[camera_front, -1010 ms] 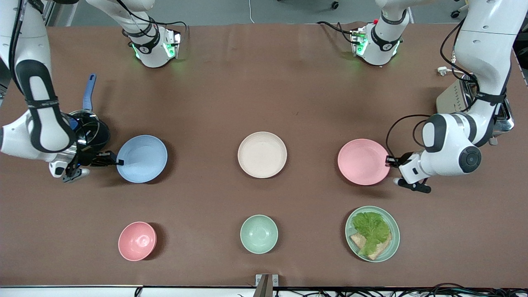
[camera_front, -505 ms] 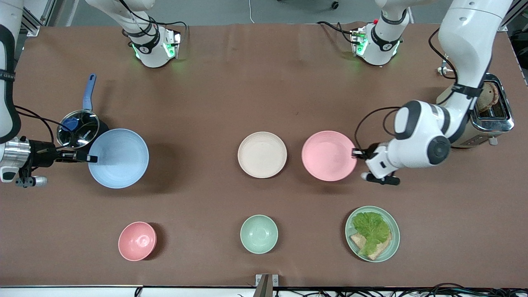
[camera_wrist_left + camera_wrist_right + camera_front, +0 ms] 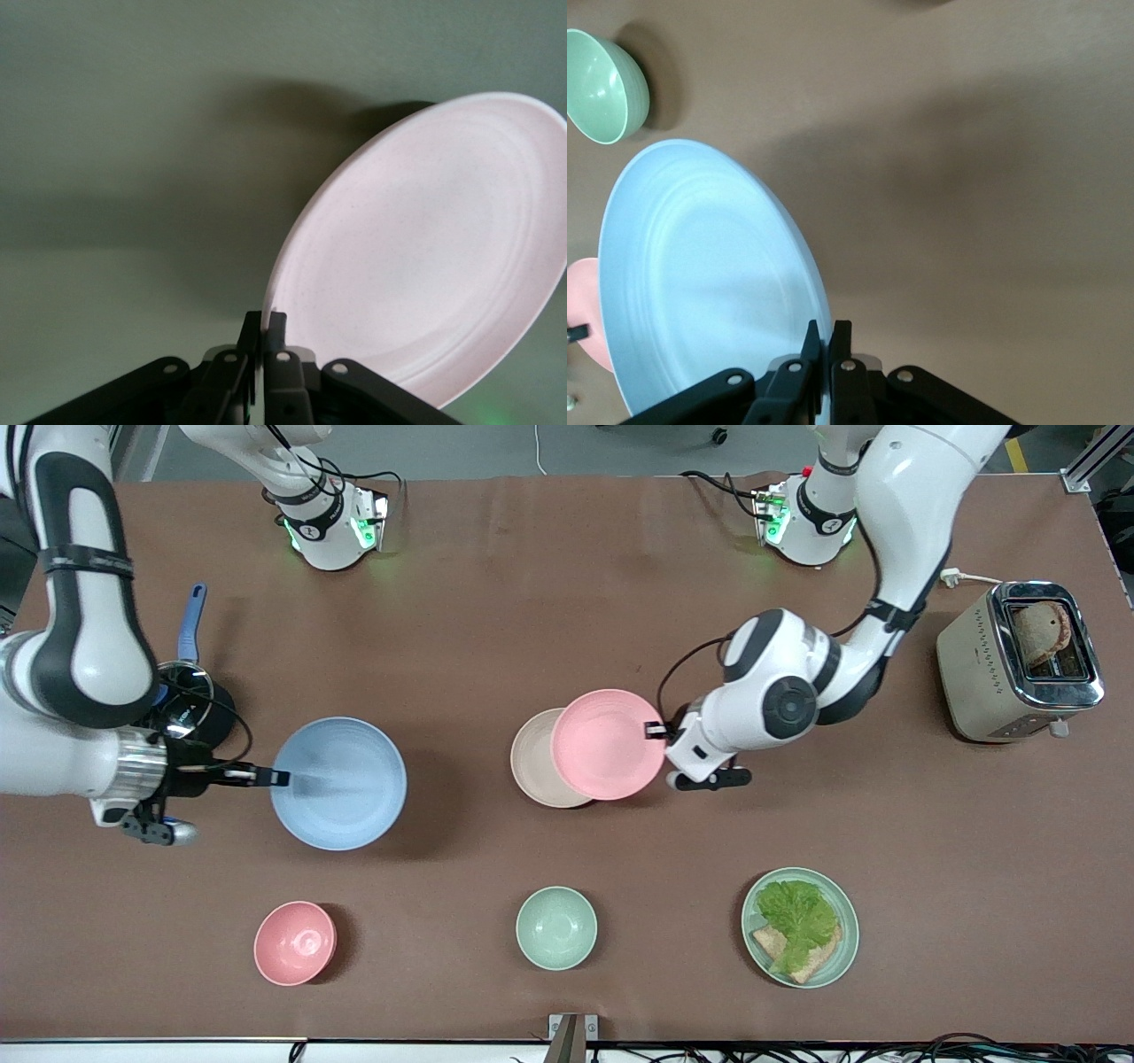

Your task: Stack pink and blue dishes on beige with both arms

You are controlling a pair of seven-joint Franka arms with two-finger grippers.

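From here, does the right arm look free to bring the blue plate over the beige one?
Probably not yet: the left gripper holds the pink plate over most of the beige plate. The right gripper, jaws shut on the blue plate, should wait.

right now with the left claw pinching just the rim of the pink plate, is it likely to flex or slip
Probably stiff: the pink plate keeps its round shape while the left claw holds only its rim. Likely light, since that edge pinch carries it over the beige plate. Its matte surface suggests modest grip, but it could pivot in so small a hold.
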